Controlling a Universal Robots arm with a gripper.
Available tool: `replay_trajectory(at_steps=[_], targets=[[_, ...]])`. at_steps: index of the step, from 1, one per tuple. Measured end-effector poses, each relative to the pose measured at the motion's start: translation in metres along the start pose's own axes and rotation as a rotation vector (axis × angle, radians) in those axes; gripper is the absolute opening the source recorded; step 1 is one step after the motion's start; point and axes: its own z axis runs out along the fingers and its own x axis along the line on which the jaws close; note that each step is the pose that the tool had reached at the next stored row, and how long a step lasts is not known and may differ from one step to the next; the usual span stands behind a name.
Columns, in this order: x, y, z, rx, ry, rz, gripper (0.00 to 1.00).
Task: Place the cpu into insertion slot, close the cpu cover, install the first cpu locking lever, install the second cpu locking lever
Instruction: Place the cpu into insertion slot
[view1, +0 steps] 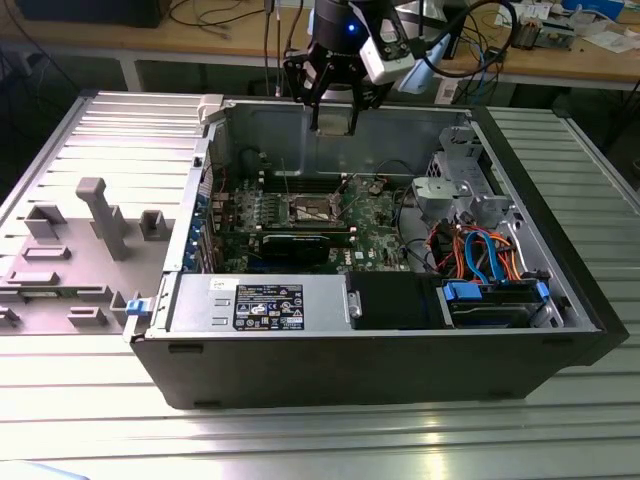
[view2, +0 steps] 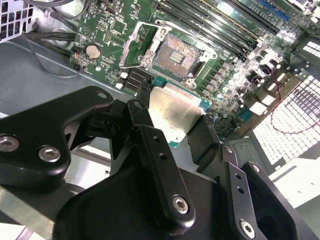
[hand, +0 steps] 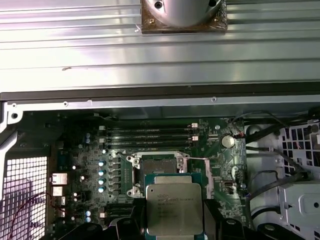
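1. At the exterior view's left, one grey moulded fixture tray (view1: 95, 235) lies on the ribbed metal table (view1: 300, 440), just beside the open computer case (view1: 380, 370).
2. The case lies on its side with its open face up. One green circuit board (view1: 375, 235) covers its floor, and at the exterior view's right stand a silver drive cage (view1: 460, 190) and a bundle of blue and orange cables (view1: 480, 255).
3. One gripper (view1: 335, 112) hangs over the far wall of the case, well above the board.
4. The gripper is clamped on the cpu (hand: 174, 210). In the second wrist view, two dark fingers (view2: 136, 112) press on two opposite edges, with the chip between them at their tips.
5. The cpu is square, so it has no long axis to name. Its dull silver top faces up toward both wrist cameras, with a green rim showing around it. In the first wrist view its edges run parallel to those of the socket.
6. The cpu is held in the air, apart from the insertion slot (view2: 175, 57). The slot lies on the board with its brownish-gold contact field bare.
7. One cpu cover (view2: 134, 46), a silver frame with a square window, is swung off the slot and sits just beside it.
8. One round coin cell (view2: 92, 50) sits on the board near the cover.
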Motion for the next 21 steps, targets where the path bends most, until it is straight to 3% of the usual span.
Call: replay_trajectory(at_steps=[21], targets=[[-0.0002,-0.0008,0.0089,0.0058,-0.0001,0.0,0.55]])
